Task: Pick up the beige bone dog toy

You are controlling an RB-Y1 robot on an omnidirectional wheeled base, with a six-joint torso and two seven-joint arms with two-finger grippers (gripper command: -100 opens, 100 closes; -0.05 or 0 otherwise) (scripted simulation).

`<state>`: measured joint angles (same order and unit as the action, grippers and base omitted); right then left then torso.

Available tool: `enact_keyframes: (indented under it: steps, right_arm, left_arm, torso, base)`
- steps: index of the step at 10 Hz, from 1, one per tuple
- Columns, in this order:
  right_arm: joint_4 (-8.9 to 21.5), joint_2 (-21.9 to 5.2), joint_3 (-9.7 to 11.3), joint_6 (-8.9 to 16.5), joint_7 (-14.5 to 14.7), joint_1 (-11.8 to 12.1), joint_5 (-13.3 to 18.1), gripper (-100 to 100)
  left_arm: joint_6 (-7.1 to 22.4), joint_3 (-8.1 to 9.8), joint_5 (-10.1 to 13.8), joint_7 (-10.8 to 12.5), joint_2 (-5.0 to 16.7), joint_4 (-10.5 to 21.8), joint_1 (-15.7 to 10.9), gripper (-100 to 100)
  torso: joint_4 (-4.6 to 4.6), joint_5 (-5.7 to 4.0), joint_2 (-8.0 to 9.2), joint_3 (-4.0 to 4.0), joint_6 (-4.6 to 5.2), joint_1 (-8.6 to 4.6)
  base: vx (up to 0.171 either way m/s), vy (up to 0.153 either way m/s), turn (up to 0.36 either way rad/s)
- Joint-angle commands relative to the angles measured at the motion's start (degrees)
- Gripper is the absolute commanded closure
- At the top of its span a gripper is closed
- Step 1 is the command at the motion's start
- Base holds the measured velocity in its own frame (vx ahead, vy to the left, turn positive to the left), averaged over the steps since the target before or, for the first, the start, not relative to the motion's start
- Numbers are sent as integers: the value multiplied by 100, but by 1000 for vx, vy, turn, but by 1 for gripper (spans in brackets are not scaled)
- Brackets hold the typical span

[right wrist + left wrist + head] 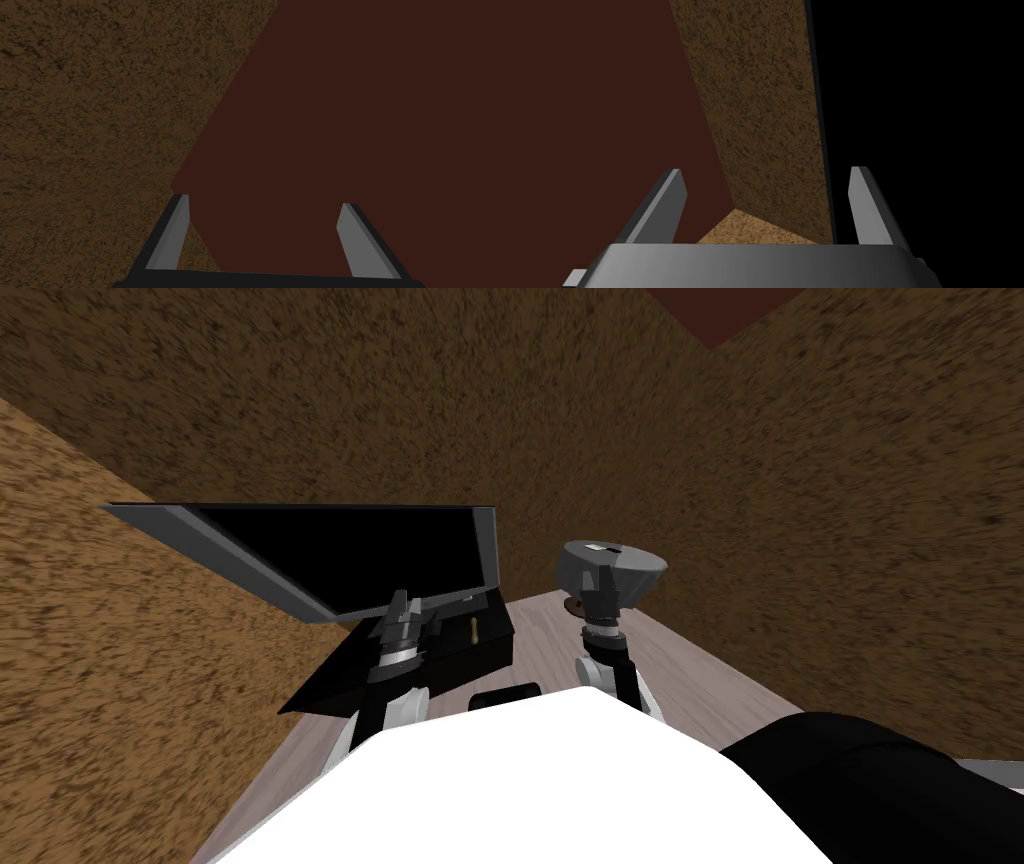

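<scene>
A small beige bone toy (473, 631) lies on top of a low black cabinet (340, 683), near its right end. My left gripper (404, 606) hangs over the cabinet just left of the toy, pointing up at the screen. In the left wrist view that gripper (767, 172) is open with nothing between its fingers. My right gripper (606, 586) is raised off to the right of the cabinet, in front of a grey bowl-shaped object (640, 563). In its own wrist view the right gripper (264, 201) is open and holds nothing.
A big black screen (340, 550) in a grey frame stands on the cabinet behind the toy. Brown speckled walls close in on all sides. Pale wood floor (700, 678) runs to the right. A black bulky shape (860, 758) sits at lower right, and a small black object (505, 696) lies by the cabinet.
</scene>
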<state>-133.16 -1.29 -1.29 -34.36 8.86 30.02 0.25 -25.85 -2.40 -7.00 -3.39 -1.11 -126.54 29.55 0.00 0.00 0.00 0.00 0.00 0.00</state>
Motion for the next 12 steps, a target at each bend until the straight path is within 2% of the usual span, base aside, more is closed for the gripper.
enact_keyframes:
  steps: [1, 5, 12]
  right_arm:
    - [0, 0, 0, 0, 0, 0, 0, 0]
    - [0, 0, 1, 0, 0, -1, 0, 0]
    - [0, 0, 1, 0, 0, -1, 0, 0]
  left_arm:
    - [29, -18, 27, 28, 211, 48, 37, -100]
    - [193, -121, 180, 183, 844, 315, 249, -100]
    - [682, -444, 661, 642, 1756, 1167, 900, -100]
  torso:
    - [0, 0, 0, 0, 0, 0]
    - [3, -2, 16, 9, 2, -8]
    - [5, -4, 19, 11, 1, -17]
  base:
    - [-10, -9, -71]
    - [-37, -28, -161]
    - [-44, -49, -319]
